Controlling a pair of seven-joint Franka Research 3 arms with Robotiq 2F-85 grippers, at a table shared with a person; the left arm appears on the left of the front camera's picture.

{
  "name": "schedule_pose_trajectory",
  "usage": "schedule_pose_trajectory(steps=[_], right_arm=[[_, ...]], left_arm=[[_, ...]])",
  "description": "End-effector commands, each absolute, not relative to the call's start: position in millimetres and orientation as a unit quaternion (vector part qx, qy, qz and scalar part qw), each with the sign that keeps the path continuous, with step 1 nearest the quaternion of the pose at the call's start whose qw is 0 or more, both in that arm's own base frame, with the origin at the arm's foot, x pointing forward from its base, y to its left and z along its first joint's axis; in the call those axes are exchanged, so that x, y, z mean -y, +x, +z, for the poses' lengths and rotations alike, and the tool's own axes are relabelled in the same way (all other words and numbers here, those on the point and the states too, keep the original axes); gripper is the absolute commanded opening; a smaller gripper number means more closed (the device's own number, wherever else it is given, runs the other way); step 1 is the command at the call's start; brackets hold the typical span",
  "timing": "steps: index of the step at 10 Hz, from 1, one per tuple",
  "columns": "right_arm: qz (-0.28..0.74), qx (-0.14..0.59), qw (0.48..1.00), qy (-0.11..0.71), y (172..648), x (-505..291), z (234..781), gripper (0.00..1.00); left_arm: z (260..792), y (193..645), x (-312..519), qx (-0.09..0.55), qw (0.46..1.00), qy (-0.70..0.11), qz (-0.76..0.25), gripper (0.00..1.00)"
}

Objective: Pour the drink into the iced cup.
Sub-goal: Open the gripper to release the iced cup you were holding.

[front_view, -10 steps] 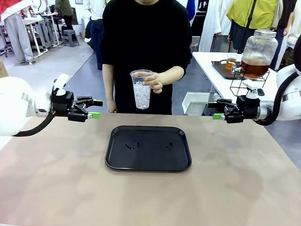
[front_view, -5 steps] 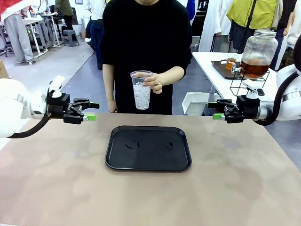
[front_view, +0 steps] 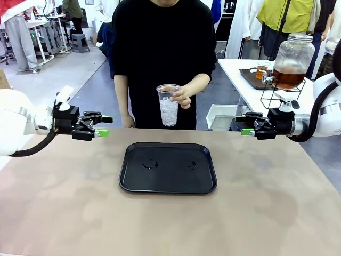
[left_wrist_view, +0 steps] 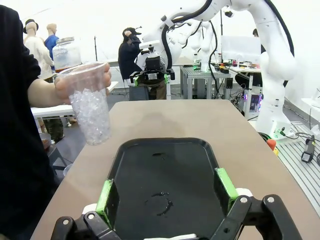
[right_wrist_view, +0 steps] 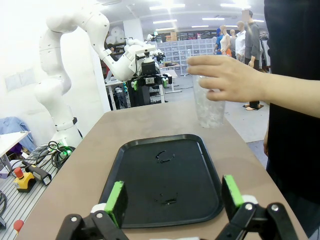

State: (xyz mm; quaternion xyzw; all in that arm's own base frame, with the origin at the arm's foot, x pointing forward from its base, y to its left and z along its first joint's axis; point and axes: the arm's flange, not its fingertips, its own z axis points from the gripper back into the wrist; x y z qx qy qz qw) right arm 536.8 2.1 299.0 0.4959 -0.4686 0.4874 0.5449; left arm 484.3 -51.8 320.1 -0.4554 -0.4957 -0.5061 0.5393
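Both grippers, left (front_view: 102, 125) and right (front_view: 243, 125), gaped empty. Hand (front_view: 181, 96) gripped iced cup (front_view: 169, 104), frame centre above tray (front_view: 168, 167). Risk: cup tips, ice spills if set down carelessly.

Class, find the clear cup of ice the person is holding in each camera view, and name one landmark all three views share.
Front view: iced cup, top centre, above the tray.
Left wrist view: upper left.
Right wrist view: upper right of centre, beneath the hand.
Shared landmark: black tray.
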Motion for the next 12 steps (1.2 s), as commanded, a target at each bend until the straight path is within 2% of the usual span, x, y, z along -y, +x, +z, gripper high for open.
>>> schedule_pose_trajectory(steps=[1, 12], right_arm=[[0.483, 0.475, 0.541, 0.498, 535.2, -3.3, 302.1, 1.00], [0.483, 0.475, 0.541, 0.498, 535.2, -3.3, 302.1, 1.00]], left_arm=[[321.9, 484.5, 52.6, 0.498, 0.538, -0.455, -0.505, 1.00], [321.9, 484.5, 52.6, 0.498, 0.538, -0.455, -0.505, 1.00]])
